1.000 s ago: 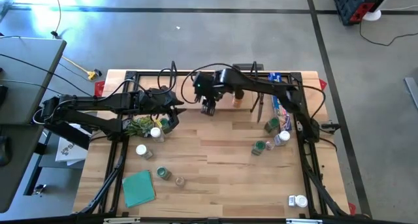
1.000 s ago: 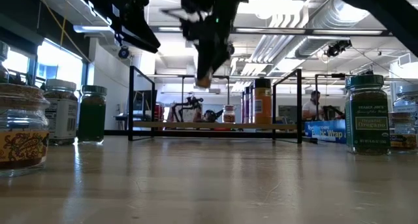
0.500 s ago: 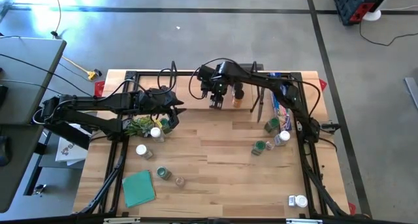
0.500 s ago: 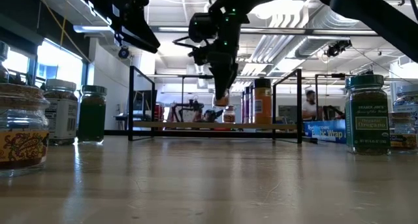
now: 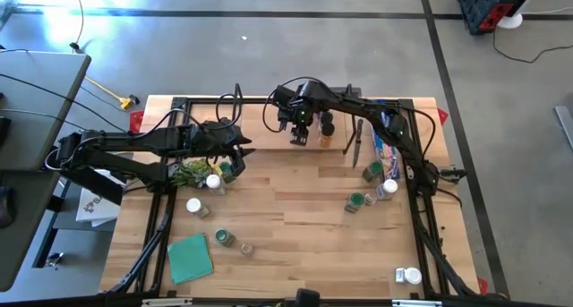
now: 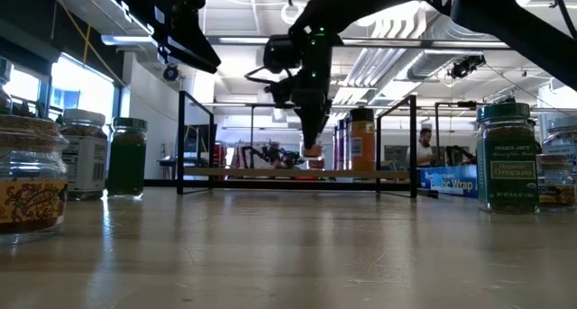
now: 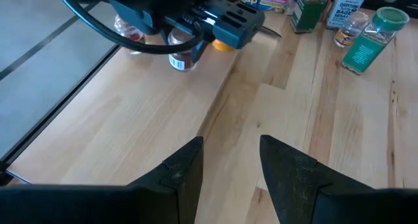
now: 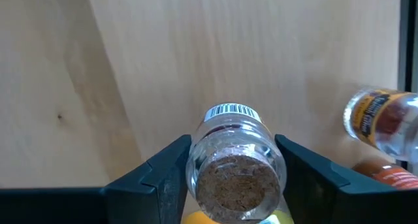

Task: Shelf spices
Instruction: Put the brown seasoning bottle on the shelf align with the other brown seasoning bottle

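— Spices [image 5: 215, 182], where are they?

— Mostly on the table in front of the shelf [image 6: 225, 172]. One loose group lies in front of its left end. Another sits in front of its right end, beside a blue box [image 5: 380, 139]. A white-lidded jar [image 5: 407, 275] lies alone, well away from the shelf at the table's near right corner. A teal square [image 5: 190, 256] lies well in front of the left end.

— Anything on the shelf itself?

— An orange-labelled bottle [image 6: 361, 140] stands upright on the board, right of the middle. A jar with red contents [image 8: 382, 123] is close by it.

— And the right gripper [image 5: 299, 135]?

— It hangs over the middle of the shelf, pointing down, just left of the orange-labelled bottle. A clear jar of brown spice [image 8: 235, 172] sits between its fingers [image 8: 163, 172], and both fingers lie against the glass.

— Is that jar down on the board?

— It is low over the board. I cannot tell whether it touches.

— The left gripper [image 5: 243, 146]?

— It hovers in the air by the left end of the shelf, above the left group of jars. Its fingers stand apart with nothing between them.

— Are the two arms close?

— Near, but apart. The left wrist view shows the right gripper and its jar farther along the shelf.
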`<state>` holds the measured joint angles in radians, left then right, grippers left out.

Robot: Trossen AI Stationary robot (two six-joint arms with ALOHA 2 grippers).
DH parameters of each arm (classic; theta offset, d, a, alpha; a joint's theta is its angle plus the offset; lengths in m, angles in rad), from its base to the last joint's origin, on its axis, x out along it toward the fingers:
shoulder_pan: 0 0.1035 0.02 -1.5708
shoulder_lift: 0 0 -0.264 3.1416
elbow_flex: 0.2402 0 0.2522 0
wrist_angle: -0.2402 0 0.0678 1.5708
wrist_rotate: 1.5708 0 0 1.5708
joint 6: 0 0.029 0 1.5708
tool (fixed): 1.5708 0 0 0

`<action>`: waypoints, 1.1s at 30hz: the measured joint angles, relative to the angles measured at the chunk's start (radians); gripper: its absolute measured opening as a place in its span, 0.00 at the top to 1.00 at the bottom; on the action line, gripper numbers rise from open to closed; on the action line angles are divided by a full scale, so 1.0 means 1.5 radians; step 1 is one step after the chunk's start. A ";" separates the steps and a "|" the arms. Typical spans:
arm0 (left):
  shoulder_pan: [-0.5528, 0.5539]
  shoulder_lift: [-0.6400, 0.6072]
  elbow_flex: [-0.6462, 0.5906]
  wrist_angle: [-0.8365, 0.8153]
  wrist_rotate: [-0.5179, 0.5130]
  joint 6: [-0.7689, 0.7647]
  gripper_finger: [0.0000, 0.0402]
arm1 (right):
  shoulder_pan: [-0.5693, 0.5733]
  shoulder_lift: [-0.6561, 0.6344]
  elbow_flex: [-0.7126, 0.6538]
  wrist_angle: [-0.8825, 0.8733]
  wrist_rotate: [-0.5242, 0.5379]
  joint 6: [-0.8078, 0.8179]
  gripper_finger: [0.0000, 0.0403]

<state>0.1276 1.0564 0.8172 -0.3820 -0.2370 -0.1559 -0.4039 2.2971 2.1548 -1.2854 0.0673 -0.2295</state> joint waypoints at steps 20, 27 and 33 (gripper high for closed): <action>-0.003 0.000 0.000 -0.006 0.007 -0.006 0.64 | -0.025 0.011 0.000 0.023 0.006 -0.028 0.49; -0.003 0.000 0.000 -0.006 0.007 -0.006 0.64 | -0.036 0.011 -0.027 0.028 0.004 -0.033 0.45; -0.003 0.000 0.000 -0.006 0.007 -0.006 0.64 | -0.036 0.011 -0.071 0.047 0.003 -0.033 0.44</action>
<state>0.1230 1.0564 0.8171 -0.3912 -0.2272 -0.1652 -0.4583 2.3135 2.0475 -1.2147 0.0716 -0.2790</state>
